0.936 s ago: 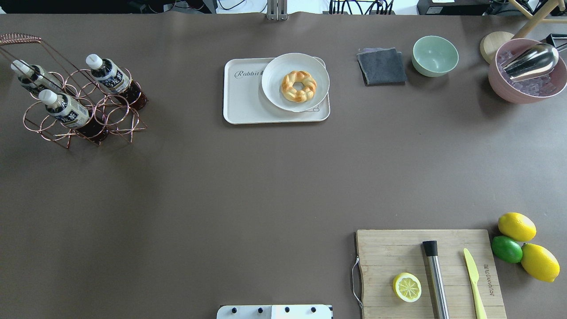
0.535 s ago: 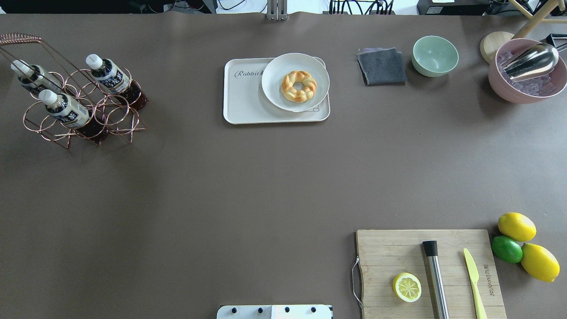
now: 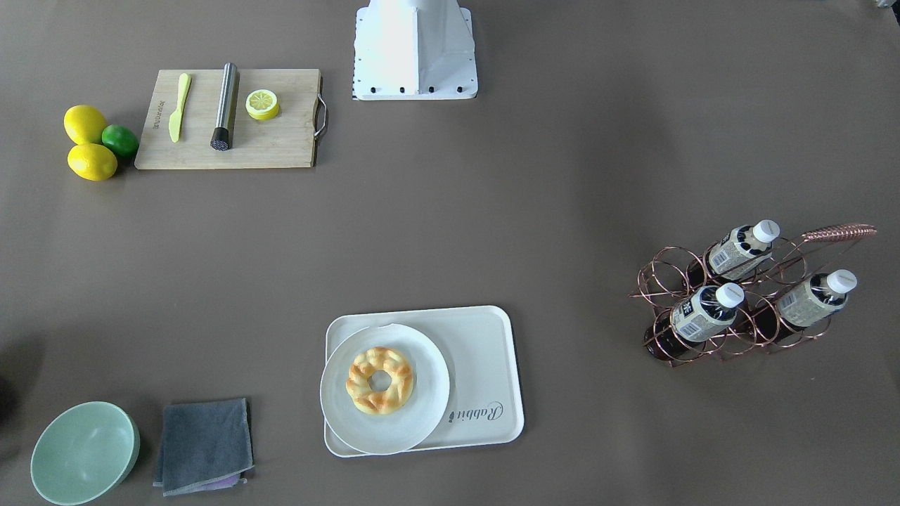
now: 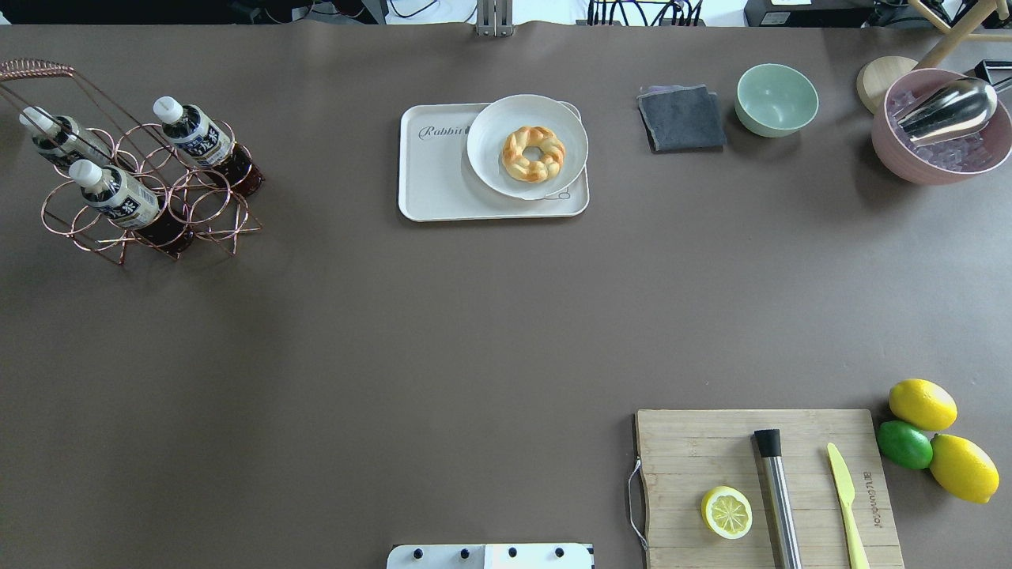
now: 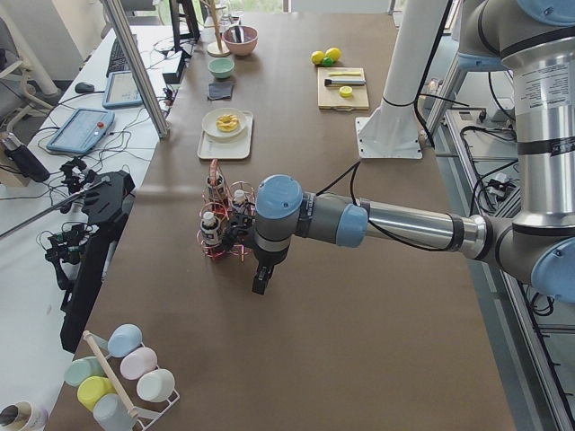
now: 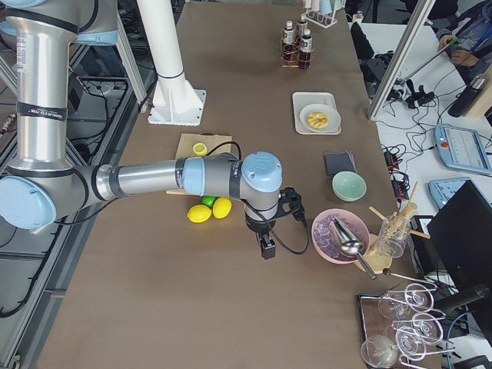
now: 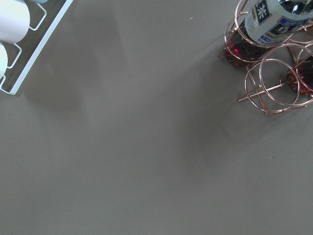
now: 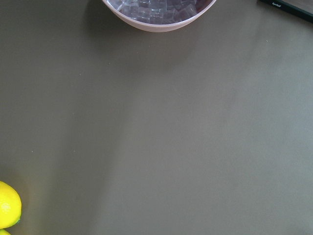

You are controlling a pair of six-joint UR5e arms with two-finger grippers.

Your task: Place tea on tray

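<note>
Three tea bottles stand tilted in a copper wire rack [image 4: 213, 209] at the far left: one [image 4: 194, 134], one [image 4: 118, 196] and one [image 4: 59, 138]; they also show in the front view [image 3: 703, 311]. The off-white tray [image 4: 435, 178] lies at the far middle, also in the front view [image 3: 485, 351]. My left gripper [image 5: 261, 280] hangs beside the rack, on its outer side, in the left side view; I cannot tell whether it is open. Parts of two bottles show in the left wrist view. My right gripper [image 6: 267, 248] hangs near the lemons; I cannot tell its state.
A white plate [image 4: 490, 170] with a braided doughnut [image 4: 534, 152] covers the tray's right part. A grey cloth [image 4: 681, 118], green bowl [image 4: 776, 99] and pink ice bowl [image 4: 941, 126] sit far right. A cutting board [image 4: 696, 450] and lemons [image 4: 922, 404] are near right.
</note>
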